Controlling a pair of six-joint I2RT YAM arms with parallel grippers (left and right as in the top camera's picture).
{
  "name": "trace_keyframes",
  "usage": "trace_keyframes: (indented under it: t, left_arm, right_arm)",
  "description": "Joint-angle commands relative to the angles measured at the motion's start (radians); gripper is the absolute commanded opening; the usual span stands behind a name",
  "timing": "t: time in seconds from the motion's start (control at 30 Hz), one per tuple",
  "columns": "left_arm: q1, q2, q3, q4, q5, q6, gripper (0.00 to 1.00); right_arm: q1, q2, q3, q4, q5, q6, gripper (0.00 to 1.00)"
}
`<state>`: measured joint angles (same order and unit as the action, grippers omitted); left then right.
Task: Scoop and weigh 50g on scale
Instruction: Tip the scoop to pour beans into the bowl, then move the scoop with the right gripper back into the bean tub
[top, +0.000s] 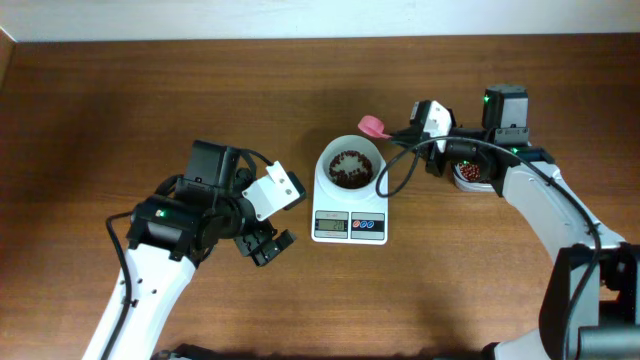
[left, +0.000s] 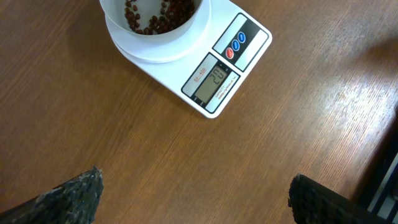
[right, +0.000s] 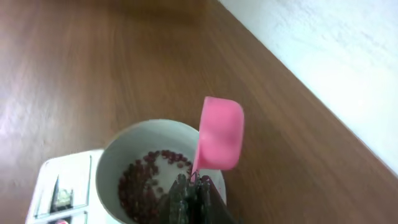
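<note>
Apart from the job itself, my feeds show the tabletop (top: 120, 90), brown wood with a fine grain and a soft glare in places. A pale surface (top: 300, 18) runs along its far edge, and on the right wrist feed it looks white and faintly textured. On the left wrist feed, something dark lies past the tabletop's lower right edge; I cannot make it out.

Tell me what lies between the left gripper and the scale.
Only bare table: nothing lies between the open left gripper and the scale, as the overhead and left wrist views show.
</note>
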<state>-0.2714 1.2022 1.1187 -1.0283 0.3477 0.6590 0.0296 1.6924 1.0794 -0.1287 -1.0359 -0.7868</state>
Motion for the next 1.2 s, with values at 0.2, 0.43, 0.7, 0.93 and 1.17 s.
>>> trace_keyframes:
  t: [0.2, 0.43, 0.7, 0.93, 1.17]
  left_arm:
    - [0.006, -0.011, 0.019, 0.002, 0.003, 0.008, 0.99]
    - [0.006, -0.011, 0.019, 0.002, 0.003, 0.008, 0.99]
    - [0.006, -0.011, 0.019, 0.002, 0.003, 0.008, 0.99]
    - [0.006, -0.011, 0.019, 0.002, 0.003, 0.008, 0.99]
    - [0.006, -0.011, 0.019, 0.002, 0.003, 0.008, 0.99]
  right_arm:
    - [-0.150, -0.206, 0.080, 0.006, -0.006, 0.420, 0.04]
    - [-0.355, -0.243, 0.080, -0.166, 0.109, 0.515, 0.04]
    - [-0.403, -0.232, 0.080, -0.506, 0.567, 0.484, 0.04]
    - [-0.403, -0.144, 0.078, -0.553, 0.694, 0.484, 0.04]
    - [-0.403, -0.023, 0.077, -0.553, 0.692, 0.485, 0.04]
